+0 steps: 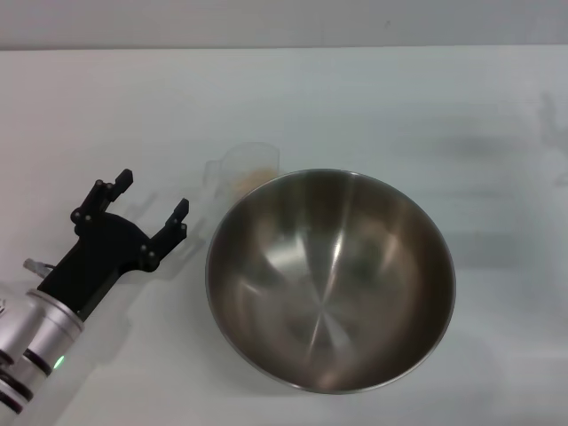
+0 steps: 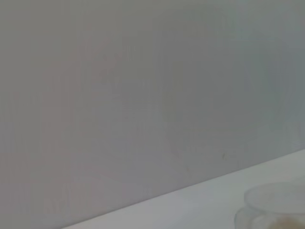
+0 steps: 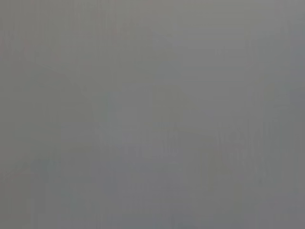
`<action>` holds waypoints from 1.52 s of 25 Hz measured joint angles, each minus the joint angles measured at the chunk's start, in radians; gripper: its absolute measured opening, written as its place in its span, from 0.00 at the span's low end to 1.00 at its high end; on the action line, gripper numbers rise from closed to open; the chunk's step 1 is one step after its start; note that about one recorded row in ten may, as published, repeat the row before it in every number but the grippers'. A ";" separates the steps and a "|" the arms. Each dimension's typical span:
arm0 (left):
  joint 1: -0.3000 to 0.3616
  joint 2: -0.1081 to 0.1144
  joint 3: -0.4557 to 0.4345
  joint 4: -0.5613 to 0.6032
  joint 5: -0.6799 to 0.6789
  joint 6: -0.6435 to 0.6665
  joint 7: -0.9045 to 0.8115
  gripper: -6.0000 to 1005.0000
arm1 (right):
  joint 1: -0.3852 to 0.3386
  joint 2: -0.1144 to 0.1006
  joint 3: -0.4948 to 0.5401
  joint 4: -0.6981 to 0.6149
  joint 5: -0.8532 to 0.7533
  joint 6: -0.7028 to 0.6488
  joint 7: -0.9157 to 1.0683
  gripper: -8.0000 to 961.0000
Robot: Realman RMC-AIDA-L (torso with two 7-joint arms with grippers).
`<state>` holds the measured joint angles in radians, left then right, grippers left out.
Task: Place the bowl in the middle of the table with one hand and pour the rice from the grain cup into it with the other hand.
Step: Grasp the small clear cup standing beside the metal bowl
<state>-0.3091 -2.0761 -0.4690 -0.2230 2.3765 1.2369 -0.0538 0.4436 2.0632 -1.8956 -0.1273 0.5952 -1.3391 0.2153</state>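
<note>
Bowl (image 1: 330, 280) nearest; grain cup (image 1: 247, 170) beside fingers (image 1: 181, 213) (apart)

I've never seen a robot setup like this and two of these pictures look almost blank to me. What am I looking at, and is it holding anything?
The top picture comes from a camera on the robot's head, looking down at a white table. The black claw is its left gripper, open and empty, near the table's left side. On the table sits a big steel bowl, empty, with a small clear grain cup just behind it holding some rice. The other two pictures come from wrist cameras: the left one catches the cup at its edge; the right one shows only grey, and the right gripper appears nowhere.
</note>
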 joint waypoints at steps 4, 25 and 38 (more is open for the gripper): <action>-0.014 0.001 -0.002 -0.008 -0.004 -0.027 0.000 0.83 | 0.001 0.000 0.000 0.000 0.000 0.000 0.000 0.50; -0.071 -0.002 -0.004 -0.026 -0.006 -0.104 0.000 0.83 | 0.006 0.000 0.000 -0.004 -0.007 0.000 0.001 0.50; -0.097 -0.003 -0.008 -0.025 -0.007 -0.158 0.001 0.83 | 0.006 -0.002 0.000 -0.006 -0.008 0.000 0.001 0.50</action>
<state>-0.4063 -2.0786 -0.4771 -0.2479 2.3699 1.0792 -0.0528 0.4494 2.0616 -1.8956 -0.1335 0.5874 -1.3392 0.2164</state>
